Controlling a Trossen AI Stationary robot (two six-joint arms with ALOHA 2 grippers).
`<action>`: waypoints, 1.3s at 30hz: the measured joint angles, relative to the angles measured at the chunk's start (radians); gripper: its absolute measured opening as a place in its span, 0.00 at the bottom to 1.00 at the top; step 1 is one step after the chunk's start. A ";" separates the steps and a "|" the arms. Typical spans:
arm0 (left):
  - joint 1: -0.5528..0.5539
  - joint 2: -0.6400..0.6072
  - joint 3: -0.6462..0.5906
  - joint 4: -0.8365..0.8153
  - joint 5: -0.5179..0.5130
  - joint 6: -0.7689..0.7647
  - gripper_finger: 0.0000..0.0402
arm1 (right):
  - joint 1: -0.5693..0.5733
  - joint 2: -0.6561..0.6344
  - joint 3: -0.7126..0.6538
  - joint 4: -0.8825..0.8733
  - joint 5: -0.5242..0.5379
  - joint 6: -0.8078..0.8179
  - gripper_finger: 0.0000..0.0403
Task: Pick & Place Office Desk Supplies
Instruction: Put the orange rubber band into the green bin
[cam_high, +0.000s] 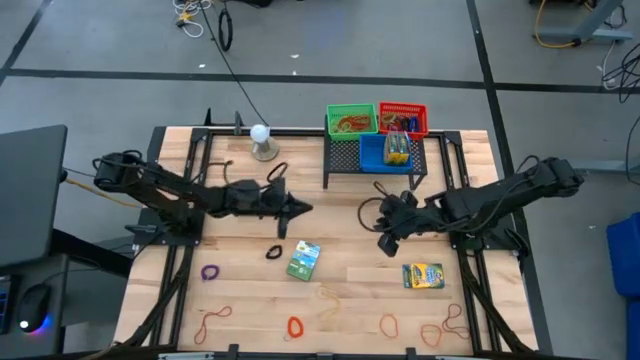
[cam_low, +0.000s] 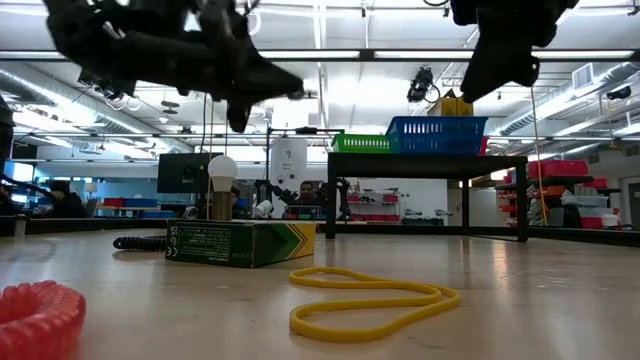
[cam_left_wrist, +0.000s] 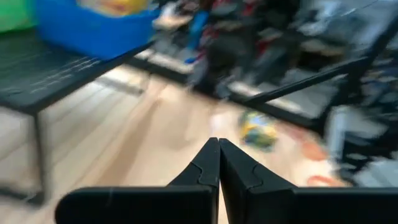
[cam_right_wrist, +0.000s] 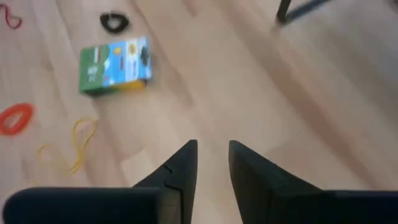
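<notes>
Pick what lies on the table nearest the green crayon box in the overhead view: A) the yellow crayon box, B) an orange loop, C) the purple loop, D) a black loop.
D: the black loop sits just beside the green crayon box, closer than anything else on the table.

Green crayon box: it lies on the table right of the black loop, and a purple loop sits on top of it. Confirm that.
Not quite. The green crayon box does lie right of the black loop, but nothing sits on it. The purple loop lies apart on the table, farther left, as the high view shows.
</notes>
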 joint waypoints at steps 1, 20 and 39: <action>-0.008 0.001 -0.022 0.055 0.011 0.006 0.01 | 0.005 0.016 0.018 -0.023 -0.015 0.025 0.25; -0.036 0.003 -0.153 0.147 0.037 0.032 0.02 | 0.384 0.132 0.067 -0.190 -0.143 0.582 0.18; -0.032 0.005 -0.153 0.141 -0.103 0.032 0.02 | 0.694 0.488 0.065 0.033 -0.483 0.463 0.34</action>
